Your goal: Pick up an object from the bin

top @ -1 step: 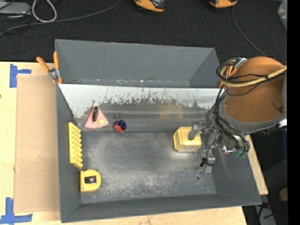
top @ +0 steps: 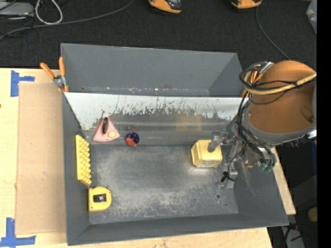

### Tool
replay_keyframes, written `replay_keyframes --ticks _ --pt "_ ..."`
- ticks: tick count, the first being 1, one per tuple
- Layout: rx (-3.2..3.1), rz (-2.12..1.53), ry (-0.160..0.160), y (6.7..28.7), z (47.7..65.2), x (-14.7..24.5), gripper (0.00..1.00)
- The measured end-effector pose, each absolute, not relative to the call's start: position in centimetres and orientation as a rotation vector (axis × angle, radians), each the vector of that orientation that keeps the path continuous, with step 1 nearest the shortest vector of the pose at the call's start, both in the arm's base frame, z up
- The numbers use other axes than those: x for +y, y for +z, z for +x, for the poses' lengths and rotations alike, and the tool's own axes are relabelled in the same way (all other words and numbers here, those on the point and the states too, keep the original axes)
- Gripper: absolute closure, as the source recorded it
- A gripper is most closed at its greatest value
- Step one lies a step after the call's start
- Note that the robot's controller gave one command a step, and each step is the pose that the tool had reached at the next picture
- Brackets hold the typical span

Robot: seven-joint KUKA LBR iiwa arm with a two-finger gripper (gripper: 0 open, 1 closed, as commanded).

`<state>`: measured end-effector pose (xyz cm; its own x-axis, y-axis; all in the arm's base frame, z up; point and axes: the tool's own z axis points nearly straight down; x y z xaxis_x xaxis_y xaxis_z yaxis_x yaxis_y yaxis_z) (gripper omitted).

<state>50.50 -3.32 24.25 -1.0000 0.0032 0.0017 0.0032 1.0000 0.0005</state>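
My gripper (top: 231, 161) hangs low at the right side of the bin, under the arm's orange cover. Just to its left, touching or nearly touching it, lies a pale yellow blocky thing (top: 206, 154) with a lighter cream piece on top. I cannot tell whether the gripper has hold of this block.
Along the left wall lies a long yellow block with raised bumps. A yellow tape measure (top: 99, 199) sits in the front left corner. At the back left are a pink triangular piece (top: 106, 130) and a small blue and red ball (top: 132, 139).
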Motion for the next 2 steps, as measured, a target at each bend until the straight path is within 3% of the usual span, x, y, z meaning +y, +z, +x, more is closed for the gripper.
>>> replay_keyframes --ticks 1,2 --pt "-3.139 -0.202 -0.001 17.0 60.0 -6.5 0.00" --pt "-3.128 0.302 -0.001 16.1 52.7 -2.7 0.00"
